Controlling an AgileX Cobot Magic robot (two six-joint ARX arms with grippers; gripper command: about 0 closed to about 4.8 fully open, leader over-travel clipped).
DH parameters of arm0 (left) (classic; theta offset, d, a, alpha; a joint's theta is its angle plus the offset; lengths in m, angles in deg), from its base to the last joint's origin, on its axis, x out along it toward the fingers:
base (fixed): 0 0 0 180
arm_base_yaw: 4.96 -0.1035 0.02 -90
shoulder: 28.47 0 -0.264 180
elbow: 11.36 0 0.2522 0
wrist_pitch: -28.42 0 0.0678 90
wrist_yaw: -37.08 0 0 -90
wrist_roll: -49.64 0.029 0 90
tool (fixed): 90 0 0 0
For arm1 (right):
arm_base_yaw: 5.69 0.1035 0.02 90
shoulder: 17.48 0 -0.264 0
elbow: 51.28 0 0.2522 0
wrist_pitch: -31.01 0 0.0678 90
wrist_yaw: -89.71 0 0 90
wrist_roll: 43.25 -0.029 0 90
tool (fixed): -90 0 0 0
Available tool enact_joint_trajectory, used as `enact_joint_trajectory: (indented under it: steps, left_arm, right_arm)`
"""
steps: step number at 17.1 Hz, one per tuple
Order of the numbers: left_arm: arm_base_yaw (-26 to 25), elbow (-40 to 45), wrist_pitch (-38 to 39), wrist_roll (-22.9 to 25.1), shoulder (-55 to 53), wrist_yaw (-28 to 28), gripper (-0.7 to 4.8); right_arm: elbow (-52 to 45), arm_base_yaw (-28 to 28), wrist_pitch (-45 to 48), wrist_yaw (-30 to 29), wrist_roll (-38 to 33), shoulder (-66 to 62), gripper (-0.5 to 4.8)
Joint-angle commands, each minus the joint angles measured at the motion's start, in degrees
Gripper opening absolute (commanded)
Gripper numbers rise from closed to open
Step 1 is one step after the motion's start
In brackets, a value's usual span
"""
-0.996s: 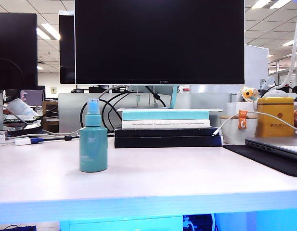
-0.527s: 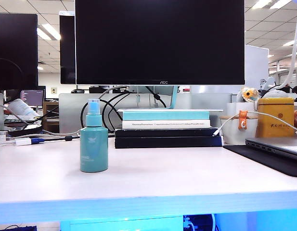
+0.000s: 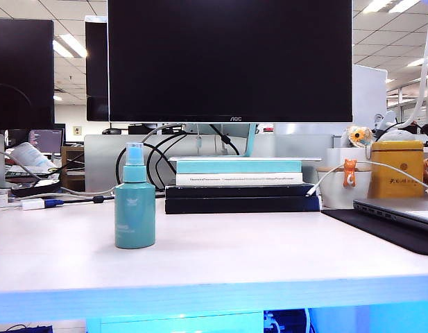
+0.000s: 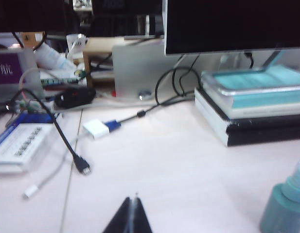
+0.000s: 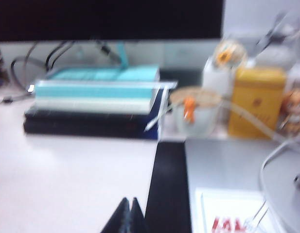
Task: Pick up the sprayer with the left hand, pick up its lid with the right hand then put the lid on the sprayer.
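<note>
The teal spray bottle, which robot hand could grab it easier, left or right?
Probably left. The left gripper, shut and empty, has the sprayer close by in its view. The right gripper, also shut, faces books and a laptop, no bottle.

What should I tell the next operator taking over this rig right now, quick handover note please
Left tool: shut, empty, above the desk, short of the sprayer.
Right tool: shut, empty, above the desk's right side near the black mat.
Neither arm shows in the exterior view.
Sprayer: upright on the desk, left of the book stack, touched by nothing.
Lid: the clear cap appears to sit over the nozzle.
Done: capping looks complete, both tools clear.
Left: apparently nothing; check that the lid is seated.
</note>
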Motion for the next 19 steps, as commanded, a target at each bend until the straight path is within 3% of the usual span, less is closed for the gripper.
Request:
enact_joint_trajectory:
  steps: [1, 4, 5, 6, 15, 16, 17, 19]
  left_arm:
    - [0.0, 0.7, -0.9, 0.9, 0.4, 1.7, -0.06]
    - [0.0, 7.5, -5.7, 0.9, 0.4, 2.7, -0.06]
    - [0.0, 9.2, -6.7, 0.9, 0.4, 8.2, -0.06]
    - [0.0, 9.5, -6.7, 0.9, 0.4, 8.7, -0.06]
    - [0.0, 15.1, -7.7, 0.9, 0.4, 6.8, 0.04]
    - [0.0, 15.2, -7.3, 1.0, 0.4, 6.7, 0.58]
    - [0.0, 15.1, -7.7, 0.8, 0.4, 10.2, 0.78]
    - [0.0, 15.1, -7.3, 0.9, 0.4, 13.8, 0.8]
  right_arm:
    - [-0.4, 0.0, -0.6, -0.7, -0.6, 0.0, -0.01]
    - [-0.4, 0.0, -1.0, -0.5, -0.5, 0.0, -0.01]
    - [-0.4, 0.0, -2.8, 1.0, -0.5, 0.0, -0.01]
    - [-0.4, 0.0, -3.4, 1.4, -0.5, 0.0, -0.01]
    - [-0.4, 0.1, -6.7, 2.1, -2.8, 0.2, -0.01]
    - [-0.4, 0.1, -6.7, 2.1, -2.8, 0.2, -0.01]
    - [-0.4, 0.1, -6.7, 2.1, -2.8, 0.2, -0.01]
    - [-0.4, 0.1, -6.7, 2.1, -2.8, 0.2, -0.01]
